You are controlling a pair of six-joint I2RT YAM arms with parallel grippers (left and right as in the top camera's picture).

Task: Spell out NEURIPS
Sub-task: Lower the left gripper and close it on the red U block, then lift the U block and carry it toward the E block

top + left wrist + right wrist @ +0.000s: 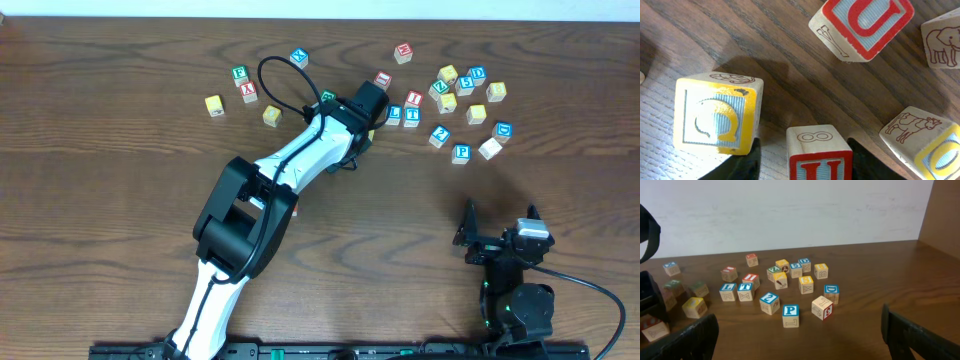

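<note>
The left tool (803, 152) stood apart, straddling a red-lettered cube (818, 145), seemingly without touching it. The right tool (800, 336) gaped wide over the counter (865, 295).

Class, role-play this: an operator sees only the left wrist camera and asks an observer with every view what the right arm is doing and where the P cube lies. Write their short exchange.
Operator: I see only my left gripper straddling a red-lettered cube. What is the right arm doing?
Observer: The right gripper is open and empty, close to its own base and apart from every cube.
Operator: And the P?
Observer: The blue P cube lies to the right of the L cube and the T cube, closer to the right gripper than either.
</note>
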